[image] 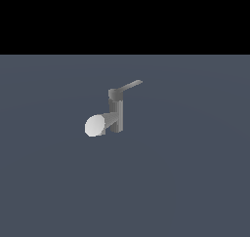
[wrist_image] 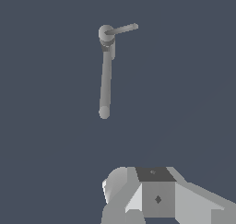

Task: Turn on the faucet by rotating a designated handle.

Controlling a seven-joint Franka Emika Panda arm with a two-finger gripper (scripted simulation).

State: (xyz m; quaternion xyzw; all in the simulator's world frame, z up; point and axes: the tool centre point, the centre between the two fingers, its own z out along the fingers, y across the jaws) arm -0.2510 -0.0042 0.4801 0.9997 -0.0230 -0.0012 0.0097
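Grey faucet [image: 115, 115] stands alone mid-floor on a flat slate-blue surface [image: 195, 182], spout flaring toward the exterior view's left, its handle [image: 130, 86] jutting up and toward the exterior view's right from the cap, free to be swept. Gripper [wrist_image: 138, 204] shows only in the wrist view, well apart from the faucet and touching nothing, likely staged for approach; whether its jaws are spread cannot be told. Beyond the surface, plain black, no walls.

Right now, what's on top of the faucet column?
A short round cap tops the faucet, and the handle, a thin flat lever, projects from it toward the exterior view's right. Nothing rests on the handle. The cap hides the joint beneath it.
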